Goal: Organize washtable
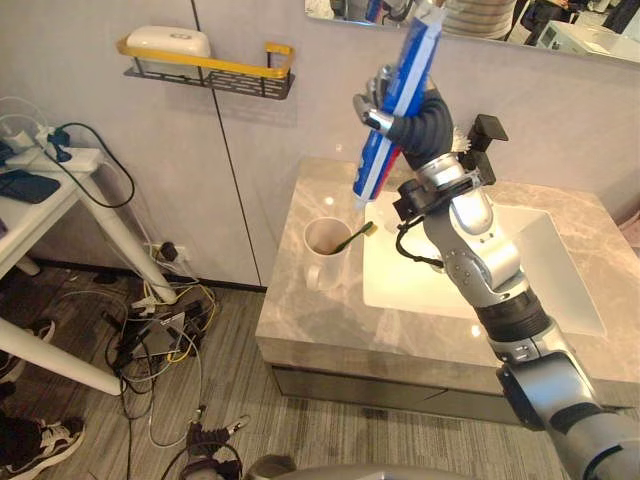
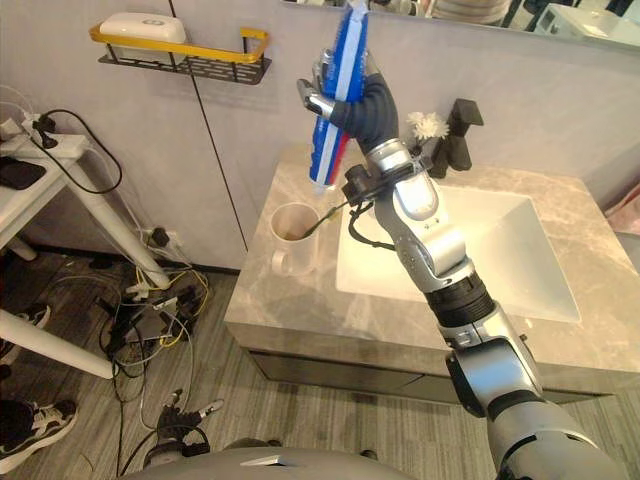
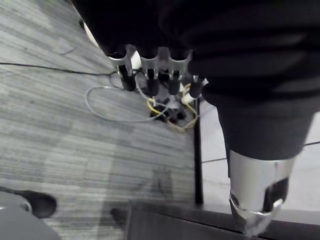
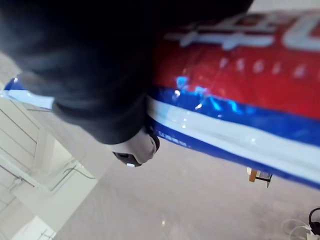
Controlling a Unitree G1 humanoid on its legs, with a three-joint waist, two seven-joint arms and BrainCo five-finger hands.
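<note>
- The right hand point(image 1: 376, 112) is raised over the back left corner of the bench point(image 1: 300, 325), its fingers clenched around a toothpaste tube point(image 1: 396, 100).
- The toothpaste tube is blue, white and red. It stands nearly upright in the grasp, leaning a little, with its white lower end pointing down and its upper end reaching the edge of the mirror point(image 1: 560, 25).
- In the right wrist view the tube's point(image 4: 240, 80) striped side runs across, right against the hand's dark cover.
- The tube's lower end hangs in the air above and just behind a cream cup point(image 1: 325, 255), without touching it.
- The cup stands on the bench beside the left edge of the white sink basin point(image 1: 395, 285). A green-handled toothbrush point(image 1: 358, 234) leans in it, its upper end sticking out over the rim towards the basin.
- A black tap point(image 1: 487, 140) stands at the back of the bench, behind the right wrist.
- The left hand point(image 3: 151, 75) hangs low over the grey plank floor point(image 3: 60, 130), fingers relaxed and holding nothing.
- On the wall left of the bench is a black shelf with a yellow rail point(image 1: 212, 70), and a white box point(image 1: 168, 40) lies on it.
- Further left stands a white table point(image 1: 60, 195), with a tangle of cables point(image 1: 160, 325) on the floor under it.
- A person's shoes point(image 1: 45, 440) show at the lower left corner of the left eye view.
</note>
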